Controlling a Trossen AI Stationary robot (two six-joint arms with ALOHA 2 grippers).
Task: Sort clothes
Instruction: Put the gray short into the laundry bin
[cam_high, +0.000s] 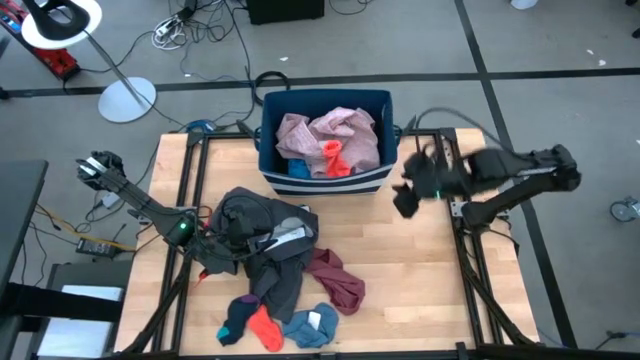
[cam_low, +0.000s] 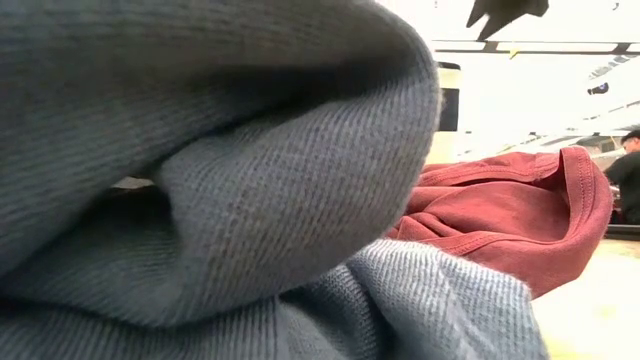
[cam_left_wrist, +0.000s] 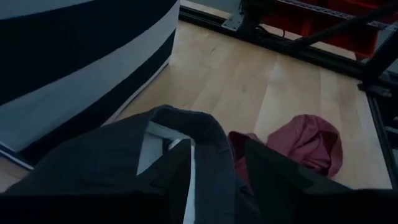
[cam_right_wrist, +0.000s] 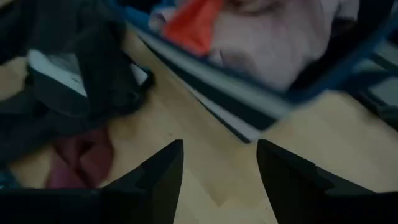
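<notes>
A pile of dark grey and black clothes (cam_high: 262, 235) lies on the table's left half. A maroon garment (cam_high: 336, 280) and some sock-sized pieces lie near it: orange-red (cam_high: 265, 326), grey-teal (cam_high: 313, 323) and dark (cam_high: 236, 316). My left gripper (cam_high: 236, 226) is at the top of the pile, open, around the dark grey garment (cam_left_wrist: 112, 162). My right gripper (cam_high: 409, 194) is open and empty, above the table just right of the blue bin (cam_high: 325, 175). Its own view (cam_right_wrist: 217, 180) shows bare wood between its fingers. My left gripper comes at the dark grey garment slanting down from the table's left. A fold by the collar with the white label (cam_left_wrist: 186, 134) lies between and over its open fingers (cam_left_wrist: 270, 171). The garment rests on the pile. Whether the fingers press it, I cannot tell.
The blue bin with white stripes at the far middle holds pale pink clothes (cam_high: 330, 135), an orange-red piece (cam_high: 333, 158) and a blue one. Grey-teal fabric (cam_low: 200, 180) fills most of the low view, with the maroon garment (cam_low: 520, 215) behind it. A person (cam_low: 628, 170) shows far off.
</notes>
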